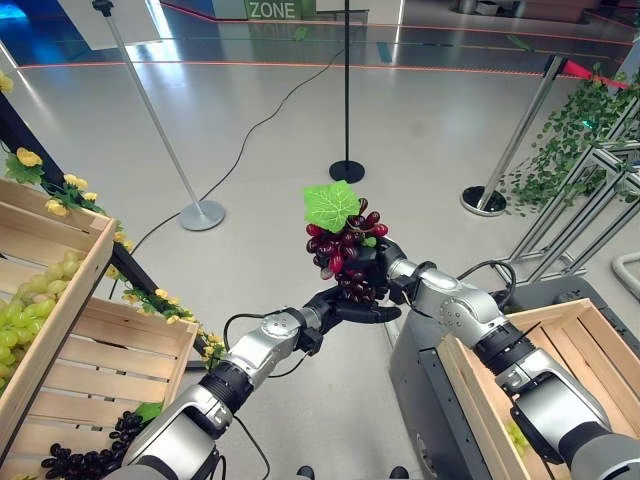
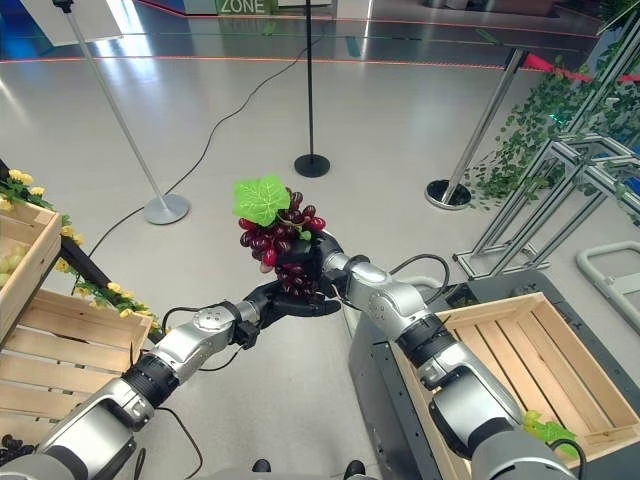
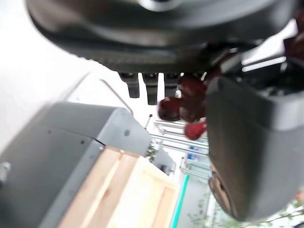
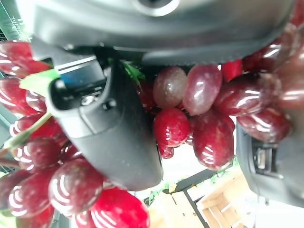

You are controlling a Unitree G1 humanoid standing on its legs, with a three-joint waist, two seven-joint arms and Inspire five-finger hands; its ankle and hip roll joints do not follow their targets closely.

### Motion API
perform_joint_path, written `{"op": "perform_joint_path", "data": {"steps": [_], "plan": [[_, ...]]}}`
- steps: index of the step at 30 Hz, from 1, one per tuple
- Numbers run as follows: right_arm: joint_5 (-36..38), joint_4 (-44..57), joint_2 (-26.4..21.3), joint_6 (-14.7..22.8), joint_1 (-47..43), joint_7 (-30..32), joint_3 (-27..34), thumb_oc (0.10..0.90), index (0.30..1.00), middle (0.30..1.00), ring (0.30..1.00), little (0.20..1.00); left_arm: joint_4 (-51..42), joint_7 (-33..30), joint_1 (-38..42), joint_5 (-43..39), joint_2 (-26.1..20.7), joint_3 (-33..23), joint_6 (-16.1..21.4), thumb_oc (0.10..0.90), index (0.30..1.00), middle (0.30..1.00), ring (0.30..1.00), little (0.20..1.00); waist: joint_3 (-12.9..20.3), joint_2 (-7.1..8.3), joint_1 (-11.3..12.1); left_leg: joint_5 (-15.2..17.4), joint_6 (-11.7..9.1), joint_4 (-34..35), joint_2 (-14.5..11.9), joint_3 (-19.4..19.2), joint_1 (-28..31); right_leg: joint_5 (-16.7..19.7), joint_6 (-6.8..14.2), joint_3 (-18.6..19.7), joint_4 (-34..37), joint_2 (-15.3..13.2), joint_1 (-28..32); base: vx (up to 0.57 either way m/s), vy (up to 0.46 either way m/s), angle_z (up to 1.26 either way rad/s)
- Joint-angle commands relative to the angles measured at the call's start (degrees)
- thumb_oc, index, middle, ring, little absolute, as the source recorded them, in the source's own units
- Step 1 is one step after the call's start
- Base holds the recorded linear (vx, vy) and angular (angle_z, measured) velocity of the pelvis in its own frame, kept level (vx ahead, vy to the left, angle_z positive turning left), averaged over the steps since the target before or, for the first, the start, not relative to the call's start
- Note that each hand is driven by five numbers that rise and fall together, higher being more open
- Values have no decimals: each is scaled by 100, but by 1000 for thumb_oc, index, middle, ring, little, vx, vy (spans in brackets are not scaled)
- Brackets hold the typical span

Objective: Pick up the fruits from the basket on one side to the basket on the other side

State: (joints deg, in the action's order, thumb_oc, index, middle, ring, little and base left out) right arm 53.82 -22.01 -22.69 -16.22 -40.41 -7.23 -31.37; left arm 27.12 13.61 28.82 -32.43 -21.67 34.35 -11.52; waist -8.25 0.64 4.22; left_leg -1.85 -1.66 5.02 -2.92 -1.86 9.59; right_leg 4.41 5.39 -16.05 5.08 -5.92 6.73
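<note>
A bunch of red grapes (image 1: 340, 250) with a green leaf (image 1: 331, 205) is held up in mid-air between the two sides. My right hand (image 1: 387, 266) is at its right side, with thumb and fingers curled round the berries (image 4: 185, 109). My left hand (image 1: 348, 306) lies just beneath the bunch, fingers straight and palm up, and the lowest grapes (image 3: 183, 102) hang past them. At the left stand wooden crates (image 1: 130, 320) with green grapes (image 1: 25, 310) and dark grapes (image 1: 85, 460). A wooden crate (image 1: 560, 330) sits on a grey cart at the right.
Stanchion posts (image 1: 200, 213) (image 1: 347, 170) (image 1: 485, 200) stand on the grey floor beyond. A metal rack draped with ivy (image 1: 570, 140) is at the far right. Yellow flowers and leaves (image 1: 70, 190) trim the left crates. A small green bunch (image 2: 545, 430) lies in the right crate.
</note>
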Motion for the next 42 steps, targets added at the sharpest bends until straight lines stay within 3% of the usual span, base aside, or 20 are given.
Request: {"op": "perform_joint_path", "data": {"steps": [1,10,25,42], "plan": [[82,422,309,847,-730,-207,583,400,300,300,300,300,190,87,482,-493,328,-469,953,800,900,900,900,900,570,222,18,163,-14,-2,136,-159,-70,-150,4,322,-8,-191,309,0,0,0],[171,355,140,882,-742,-298,702,400,300,300,300,300,279,165,379,-528,295,-590,1007,800,900,900,900,900,566,236,6,180,-13,-2,142,-179,-38,-150,15,344,-8,-190,326,0,0,0],[97,223,343,857,-341,-366,659,400,300,300,300,300,219,-57,287,-699,393,-687,1137,800,900,900,900,900,551,228,12,172,-16,-2,136,-165,-45,-151,30,323,-8,-205,331,0,0,0],[-137,173,188,482,121,-861,572,400,300,300,300,300,114,-66,142,-654,332,-821,1127,800,900,900,900,900,529,255,-31,162,-13,-2,131,-209,-35,-121,56,344,-8,-210,318,0,0,0]]}}
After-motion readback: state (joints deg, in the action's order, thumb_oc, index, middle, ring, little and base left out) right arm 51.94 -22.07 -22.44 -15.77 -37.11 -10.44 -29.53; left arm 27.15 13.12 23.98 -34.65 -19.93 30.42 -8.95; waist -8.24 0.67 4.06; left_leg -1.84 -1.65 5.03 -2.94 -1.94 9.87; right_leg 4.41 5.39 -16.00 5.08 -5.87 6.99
